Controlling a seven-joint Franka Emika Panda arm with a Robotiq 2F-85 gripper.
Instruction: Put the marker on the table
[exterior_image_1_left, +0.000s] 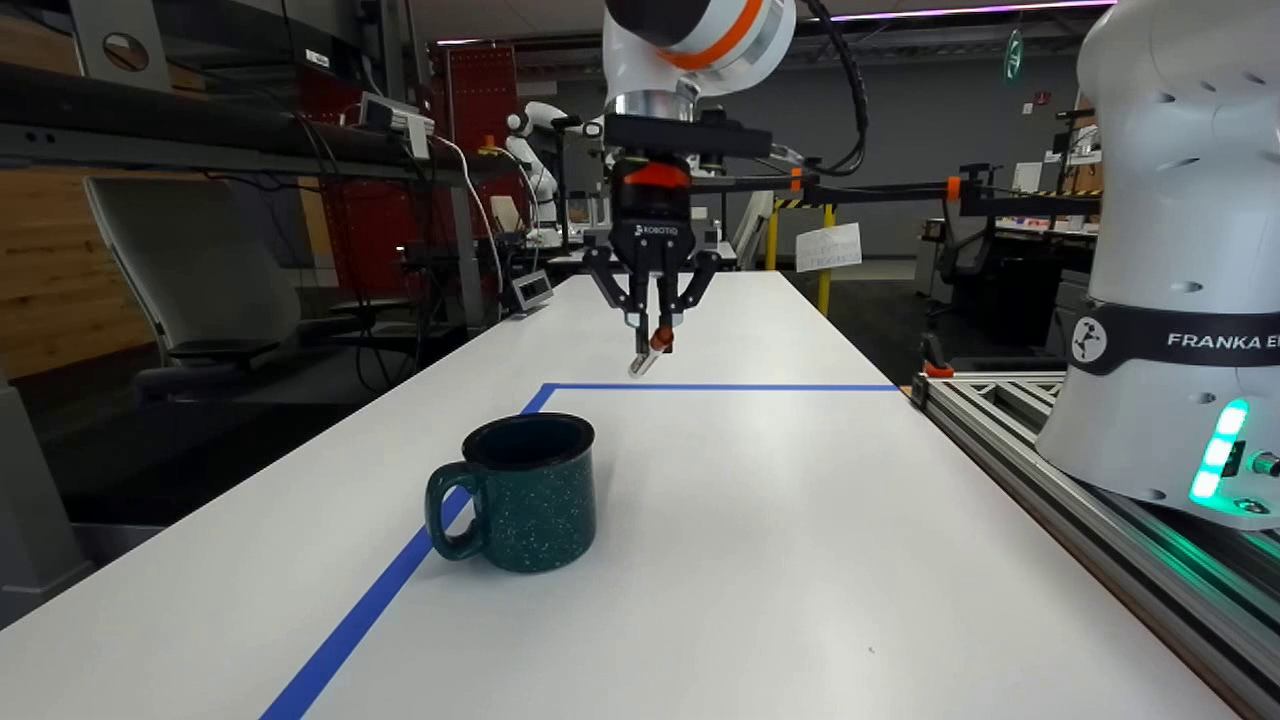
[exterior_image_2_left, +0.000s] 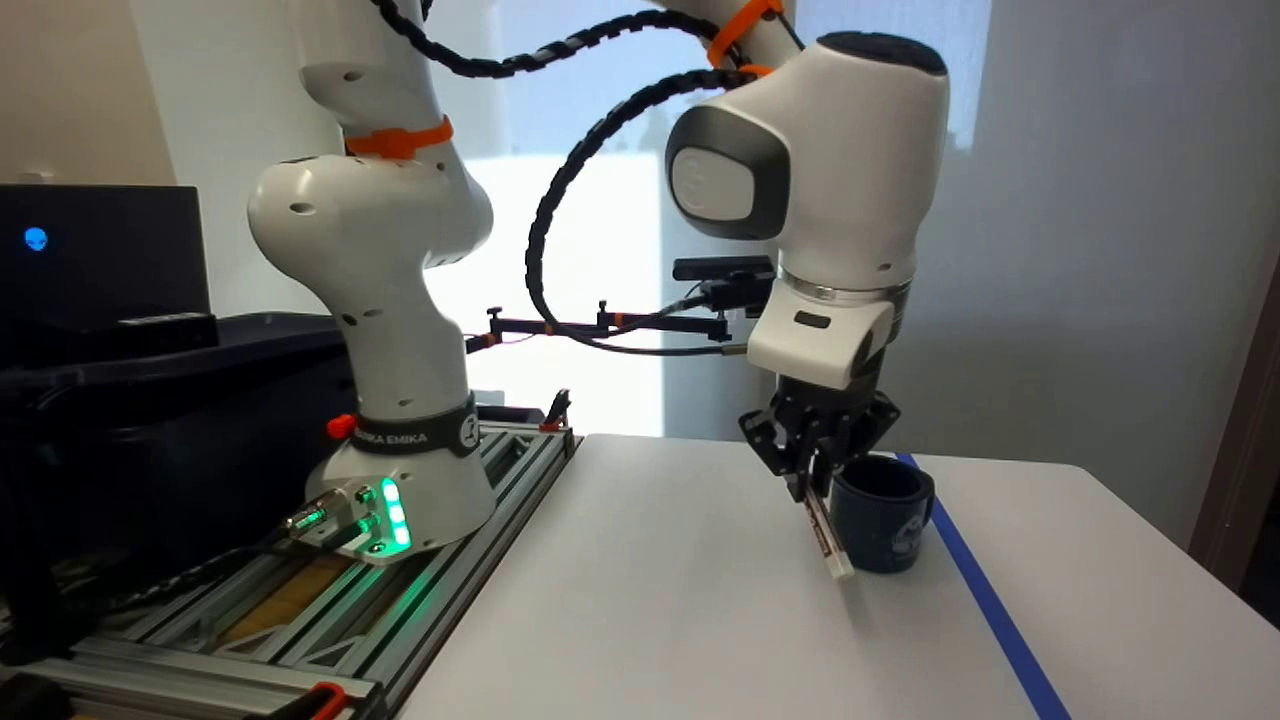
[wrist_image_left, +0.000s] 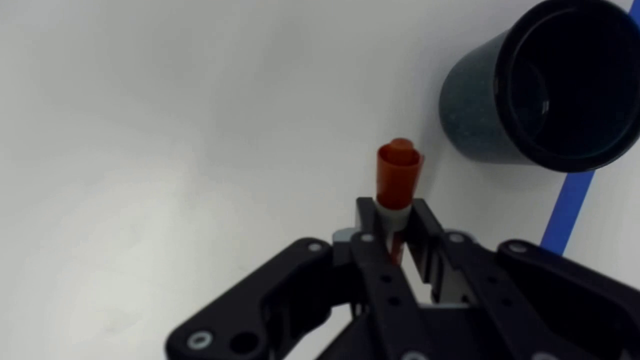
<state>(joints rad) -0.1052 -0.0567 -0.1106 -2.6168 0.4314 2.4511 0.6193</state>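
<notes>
Above the white tabletop (exterior_image_1_left: 780, 520), the Robotiq gripper (wrist_image_left: 393, 215) is closed around a red-orange-capped marker (exterior_image_2_left: 828, 538), held tilted; a speckled dark teal mug (exterior_image_1_left: 540, 515) stands upright nearby.

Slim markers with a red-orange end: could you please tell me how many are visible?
1: the slim marker with a red-orange end, held tilted in the black gripper over the long white tabletop. Others could be hidden from view.

Robotics lab: 2 robot arms (exterior_image_1_left: 1170, 235), office chairs (exterior_image_1_left: 200, 262).
</notes>
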